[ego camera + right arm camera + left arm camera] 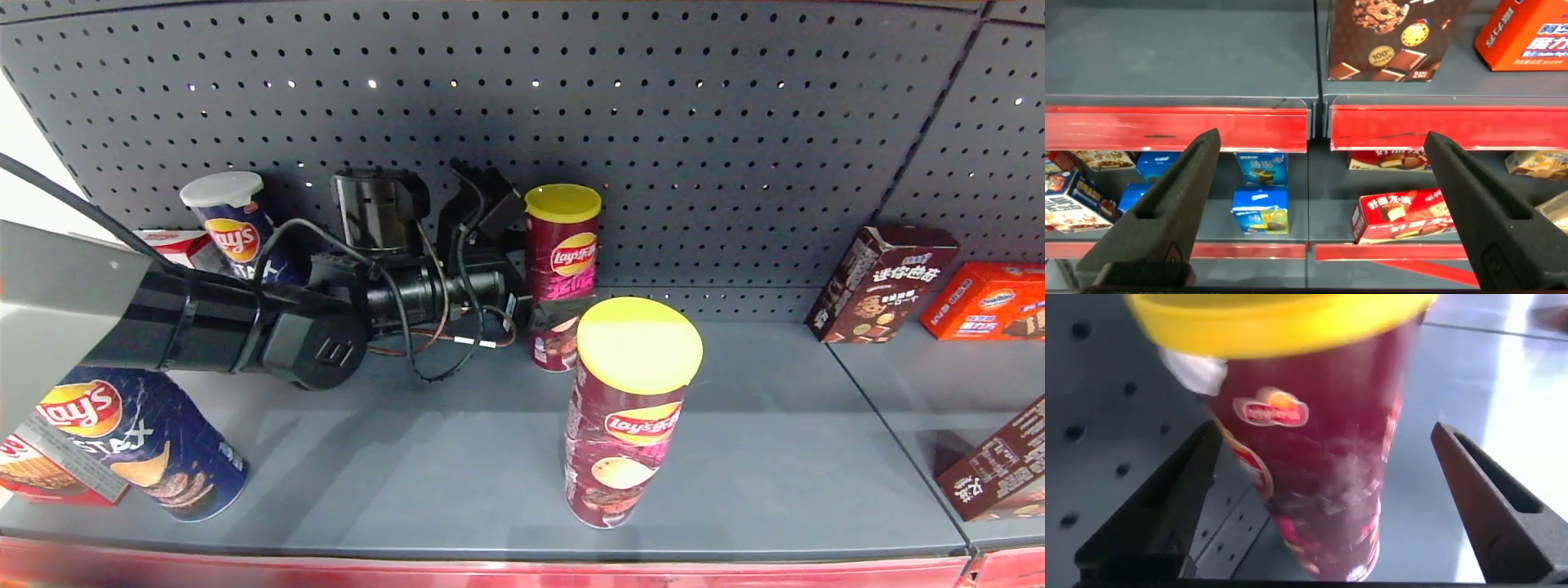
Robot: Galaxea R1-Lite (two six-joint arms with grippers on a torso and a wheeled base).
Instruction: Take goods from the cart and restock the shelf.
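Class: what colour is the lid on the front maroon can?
Yellow. The lid shows best in the head view.

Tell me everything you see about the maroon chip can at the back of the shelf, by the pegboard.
The rear maroon can is a tall, yellow-lidded tube, seemingly cardboard, with a red-and-yellow logo and a pink band. It stands upright on the grey shelf, close to the pegboard. The left gripper straddles its lower part, jaws open, not clamped.

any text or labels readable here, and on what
front maroon can: brand logo in an oval, small print unreadable
rear maroon can: same logo
front blue can: logo plus a product word
rear blue can: same
brown box: white non-Latin script
orange box: too small to read
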